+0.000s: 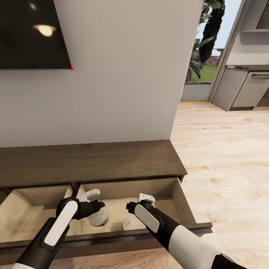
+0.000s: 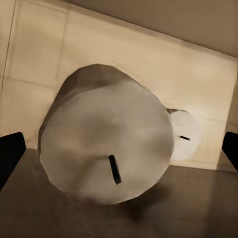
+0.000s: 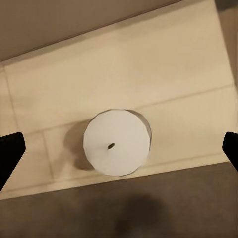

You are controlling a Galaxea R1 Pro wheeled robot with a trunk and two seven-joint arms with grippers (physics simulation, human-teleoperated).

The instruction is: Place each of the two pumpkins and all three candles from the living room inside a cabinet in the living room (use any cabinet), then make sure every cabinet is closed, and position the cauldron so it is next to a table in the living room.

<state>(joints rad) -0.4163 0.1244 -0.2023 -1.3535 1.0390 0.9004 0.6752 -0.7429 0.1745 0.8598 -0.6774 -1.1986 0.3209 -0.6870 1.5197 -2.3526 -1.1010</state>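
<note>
both tools (image 1: pixel 98 204) (image 1: pixel 131 205) hang open above two candles (image 1: pixel 98 218) (image 1: pixel 130 223) in the drawer (image 1: pixel 179 198).

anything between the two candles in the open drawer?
Nothing: bare pale drawer floor separates the left candle from the right candle, seen in the head view.

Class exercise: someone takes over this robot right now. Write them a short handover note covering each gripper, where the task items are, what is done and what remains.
Left gripper: open, over the near off-white stubby candle.
Right gripper: open, above the second off-white candle.
Both candles stand upright on the pale floor of the right-hand open drawer of the dark brown wooden cabinet, apart from each other.
Done: two candles stored.
Left: third candle, both pumpkins, cauldron; then shut both drawers, since the left drawer is open too.
</note>
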